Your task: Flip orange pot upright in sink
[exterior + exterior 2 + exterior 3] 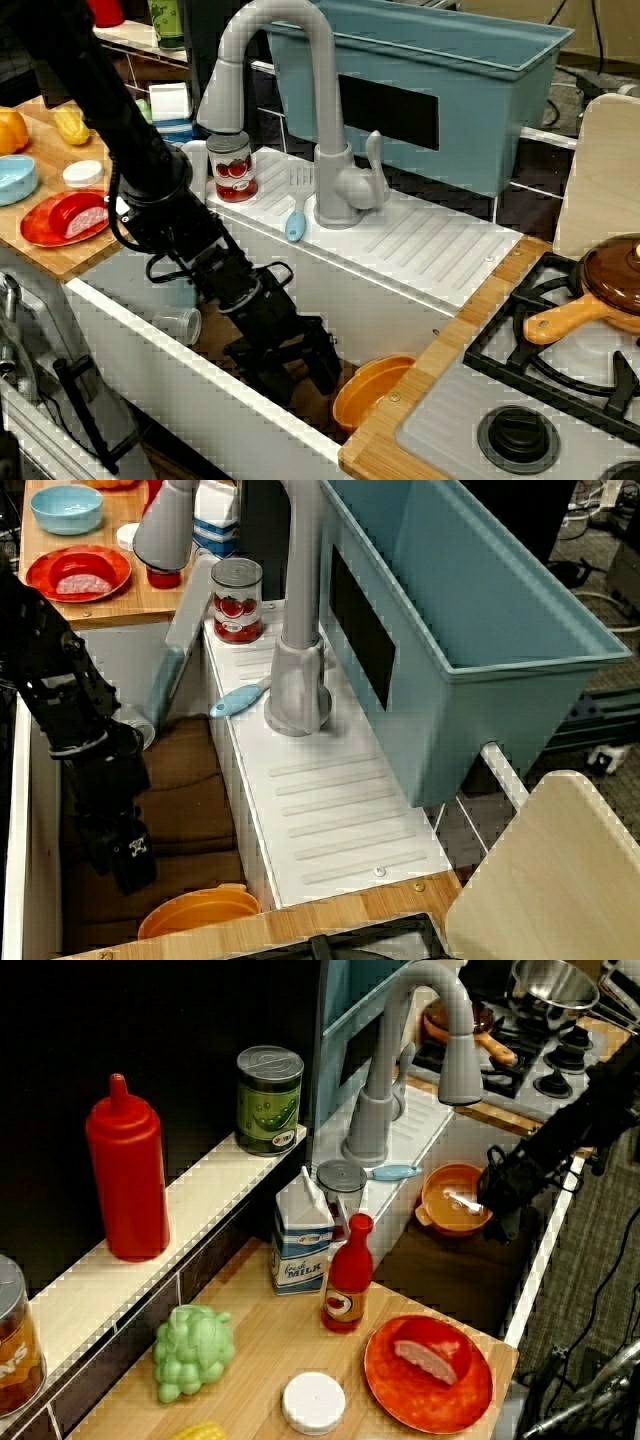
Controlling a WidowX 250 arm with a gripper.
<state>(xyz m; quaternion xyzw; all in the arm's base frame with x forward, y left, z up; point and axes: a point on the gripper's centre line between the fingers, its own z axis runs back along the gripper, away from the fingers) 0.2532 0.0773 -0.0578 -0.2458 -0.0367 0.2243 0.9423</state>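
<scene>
The orange pot (372, 392) sits on the brown floor of the sink (190, 785), in the corner nearest the stove. From the counter side, the pot (455, 1200) shows its hollow inside, mouth facing up. In the overhead view only the pot's rim (200, 910) peeks out at the bottom. My black gripper (300, 368) hangs low in the basin just left of the pot, fingers apart, open and empty. It shows as a dark block (125, 855) from above and sits beside the pot's rim (497, 1195) in the counter view.
A clear cup (180, 323) lies at the sink's left end. The grey faucet (300, 60), a tomato can (231, 167) and a blue-handled fork (296, 222) stand on the drainboard. The blue-grey tub (440, 90) is behind, a lidded pan (610, 285) on the stove, and a red plate (65, 218) on the counter.
</scene>
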